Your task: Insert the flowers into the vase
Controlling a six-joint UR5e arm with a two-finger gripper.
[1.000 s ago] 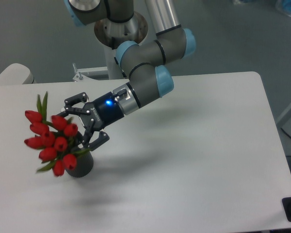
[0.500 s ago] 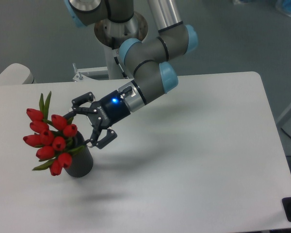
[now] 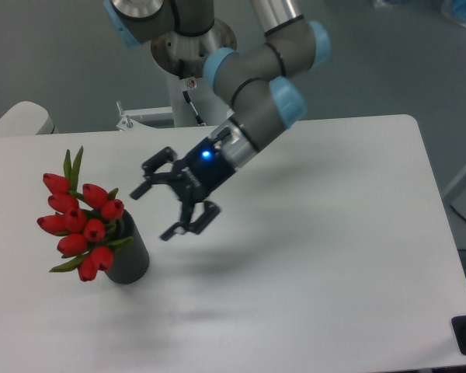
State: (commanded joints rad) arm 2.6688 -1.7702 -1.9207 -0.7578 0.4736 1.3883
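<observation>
Gripper (image 3: 165,200) has pulled back to the right from the flowers (image 3: 81,225) since half a second ago, fingers (image 3: 157,163) spread and released, holding nothing. Flowers sit in the vase (image 3: 128,258) leaning left, vase upright near the bench (image 3: 334,256) left side, so insertion looks done. Plenty of open bench to the right for retreat; bunch overhangs left toward the edge, could tip.

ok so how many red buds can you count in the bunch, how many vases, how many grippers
red tulip buds on the flowers: 10 that show, others may be hidden
vase: 1
gripper: 1, jaws open, clear of the bunch
total: 12
</observation>
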